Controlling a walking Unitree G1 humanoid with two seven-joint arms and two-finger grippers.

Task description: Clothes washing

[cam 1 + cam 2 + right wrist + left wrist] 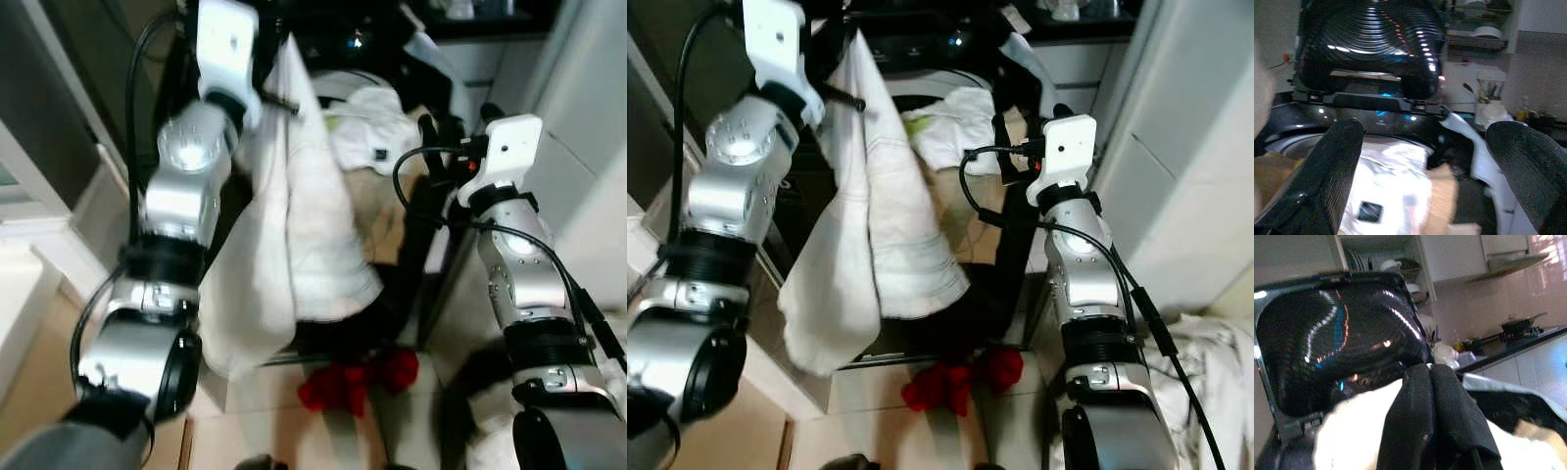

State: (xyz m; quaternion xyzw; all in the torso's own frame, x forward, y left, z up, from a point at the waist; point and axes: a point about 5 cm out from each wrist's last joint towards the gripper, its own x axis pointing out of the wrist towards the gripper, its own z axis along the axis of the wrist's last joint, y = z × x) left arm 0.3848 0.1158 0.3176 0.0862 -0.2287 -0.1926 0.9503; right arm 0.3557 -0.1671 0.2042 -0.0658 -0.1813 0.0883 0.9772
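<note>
white garment ×1, pinched by left hand | right hand spread, unladen | red cloth ×1

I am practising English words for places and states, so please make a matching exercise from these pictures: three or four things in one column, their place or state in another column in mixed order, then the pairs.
Things:
1. white towel
2. red cloth
3. right gripper
4. washing machine lid

States:
a. lying on the floor
b. open, holding nothing
c. raised
d. hanging from the shut left gripper

Pairs: 1-d, 2-a, 3-b, 4-c

Left gripper clamped, raised (right gripper agape)
</note>
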